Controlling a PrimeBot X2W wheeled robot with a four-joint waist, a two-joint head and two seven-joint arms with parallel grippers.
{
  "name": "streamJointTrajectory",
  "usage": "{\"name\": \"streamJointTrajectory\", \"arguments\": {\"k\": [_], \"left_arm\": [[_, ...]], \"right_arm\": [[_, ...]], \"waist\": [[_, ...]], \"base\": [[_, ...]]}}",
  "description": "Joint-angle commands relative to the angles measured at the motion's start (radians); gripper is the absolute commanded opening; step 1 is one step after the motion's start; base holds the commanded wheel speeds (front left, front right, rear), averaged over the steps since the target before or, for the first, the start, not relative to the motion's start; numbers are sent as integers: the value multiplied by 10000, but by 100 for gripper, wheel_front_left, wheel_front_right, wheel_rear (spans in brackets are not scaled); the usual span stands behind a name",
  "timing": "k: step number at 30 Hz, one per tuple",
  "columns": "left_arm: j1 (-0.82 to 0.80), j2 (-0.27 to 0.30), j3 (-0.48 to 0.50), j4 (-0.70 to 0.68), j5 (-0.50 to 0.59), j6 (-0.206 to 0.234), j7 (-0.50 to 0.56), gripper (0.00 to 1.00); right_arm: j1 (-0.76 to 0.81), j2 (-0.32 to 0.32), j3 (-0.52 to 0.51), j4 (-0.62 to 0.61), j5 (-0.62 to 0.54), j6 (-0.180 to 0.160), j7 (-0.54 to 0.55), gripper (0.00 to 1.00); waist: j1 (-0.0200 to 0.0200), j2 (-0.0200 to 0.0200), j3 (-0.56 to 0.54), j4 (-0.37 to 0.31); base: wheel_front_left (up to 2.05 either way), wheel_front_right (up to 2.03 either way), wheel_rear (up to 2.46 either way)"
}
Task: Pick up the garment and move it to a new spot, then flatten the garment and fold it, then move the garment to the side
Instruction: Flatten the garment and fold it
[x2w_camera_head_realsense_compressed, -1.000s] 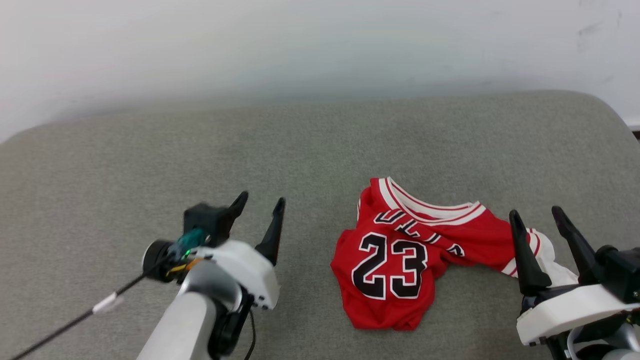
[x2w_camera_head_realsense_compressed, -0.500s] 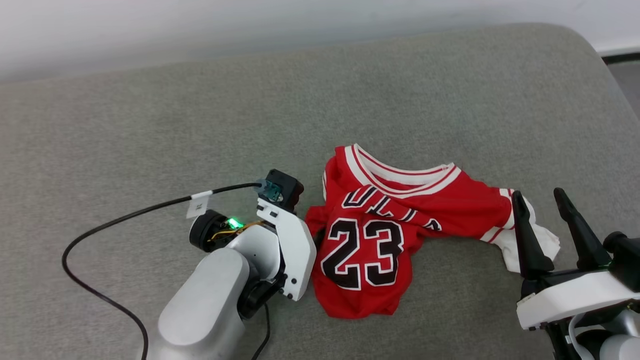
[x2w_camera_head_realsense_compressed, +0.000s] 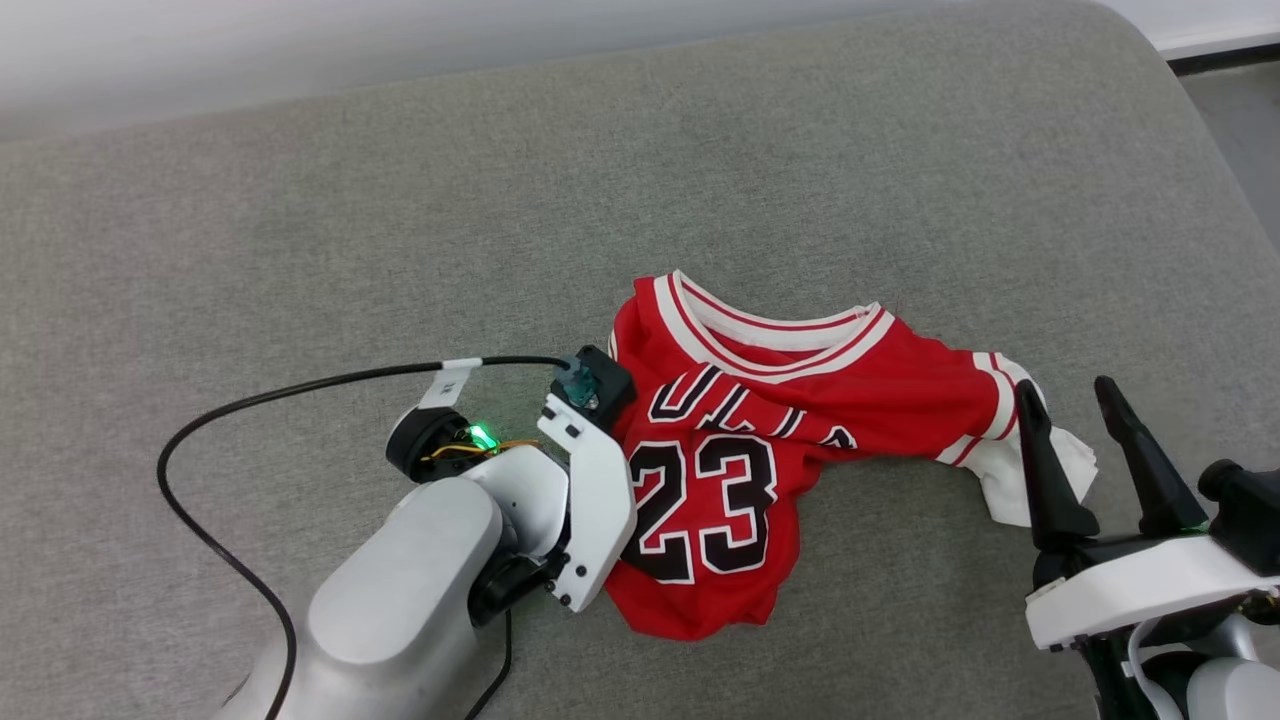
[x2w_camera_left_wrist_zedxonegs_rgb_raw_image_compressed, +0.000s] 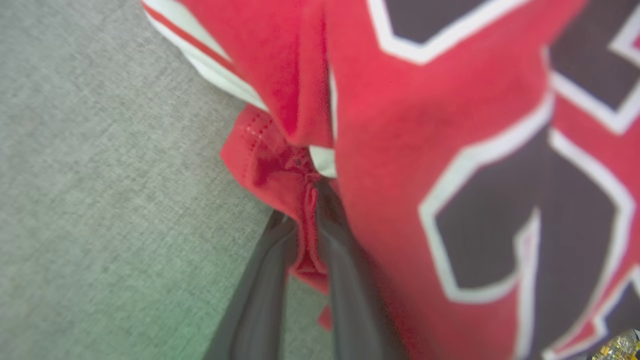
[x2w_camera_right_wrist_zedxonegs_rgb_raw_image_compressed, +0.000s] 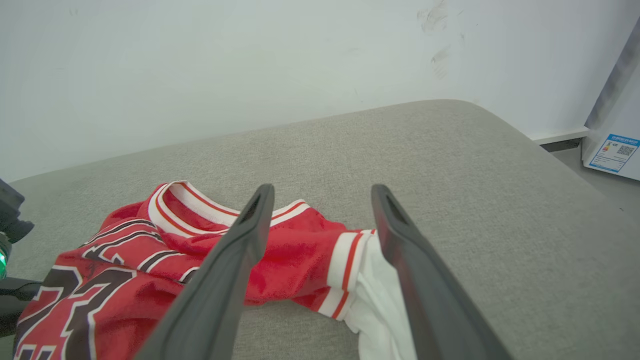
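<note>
Jersey, crumpled: left gripper jaws clamped on edge fold; right gripper jaws apart near white sleeve. Advice: lift straight, slowly, lest thin fold slip out.

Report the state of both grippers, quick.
Left gripper: shut on a fold of the garment.
Right gripper: open, holding nothing.

My right gripper holds its two dark fingers spread wide, framing the crumpled red garment and its white sleeve on the grey cushion.
</note>
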Motion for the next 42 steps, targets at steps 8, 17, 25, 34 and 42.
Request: {"name": "streamJointTrajectory", "arguments": {"k": [8,17,25,34,42], "left_arm": [[390,465,879,-723,296,1038,-1967,0],[2782,1516,1973,-3036,-154,2542,-2789,0],[6224,1684,2927,-3992,-1407,3968,-3068,0],[6962,1070,3182,-3577,-1992,3978,-3852,100],[5835,1027,3472,-4051,-1087,3869,-5581,100]], "right_arm": [[106,20,-205,78,-145,-7,130,100],[381,18,-411,-260,-330,-7,510,100],[625,19,-541,-610,-428,-7,809,100],[860,19,-534,-918,-537,-7,1126,100],[1032,19,-520,-1143,-504,-7,1354,100]], "waist": [[0,0,-637,676],[0,0,-1291,1685],[0,0,-1647,2188],[0,0,-2082,2416],[0,0,-2416,2281]], "base": [[0,0,0],[0,0,0],[0,0,0],[0,0,0],[0,0,0]]}}
